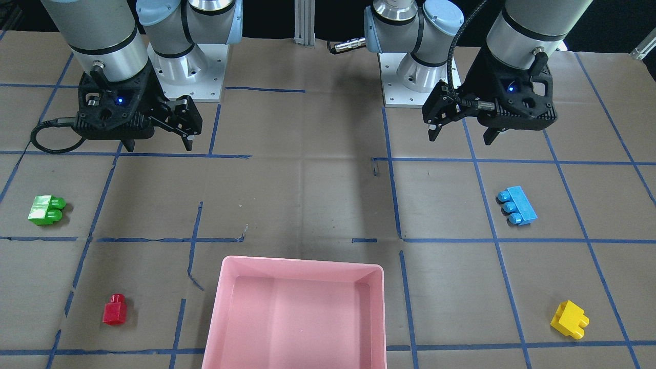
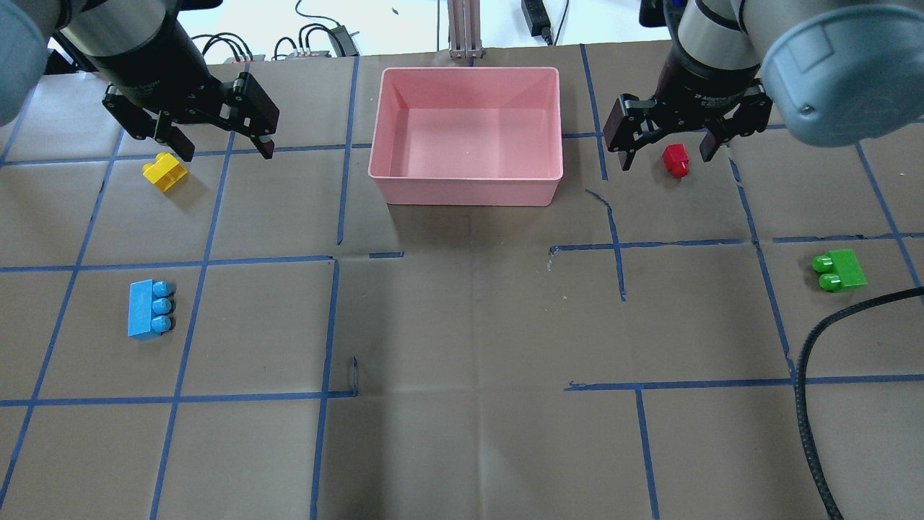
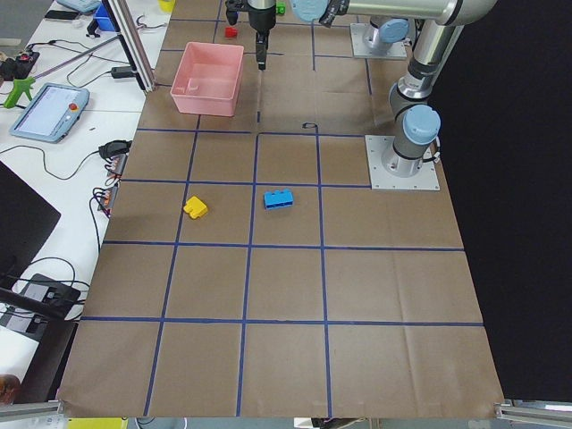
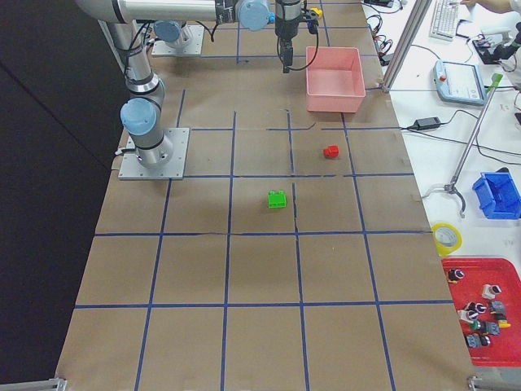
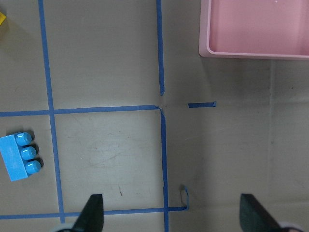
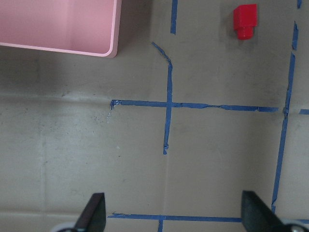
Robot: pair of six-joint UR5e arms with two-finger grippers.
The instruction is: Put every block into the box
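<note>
All blocks lie on the paper-covered table, outside the empty pink box (image 1: 302, 264) (image 2: 465, 70). The green block (image 1: 46, 210) (image 2: 839, 270) and the red block (image 1: 115, 310) (image 2: 676, 159) (image 6: 245, 19) are on my right side. The blue block (image 1: 517, 205) (image 2: 150, 309) (image 5: 20, 162) and the yellow block (image 1: 570, 320) (image 2: 165, 172) are on my left side. My left gripper (image 1: 461, 137) (image 2: 227, 153) (image 5: 174, 217) is open and empty, raised above the table. My right gripper (image 1: 159, 146) (image 2: 665, 160) (image 6: 174, 217) is open and empty, also raised.
Blue tape lines grid the brown paper. The two arm bases (image 1: 189, 72) (image 1: 410, 77) stand at the robot's edge. A black cable (image 2: 816, 375) hangs over the right near corner. Desks with tools flank the far side in the side views.
</note>
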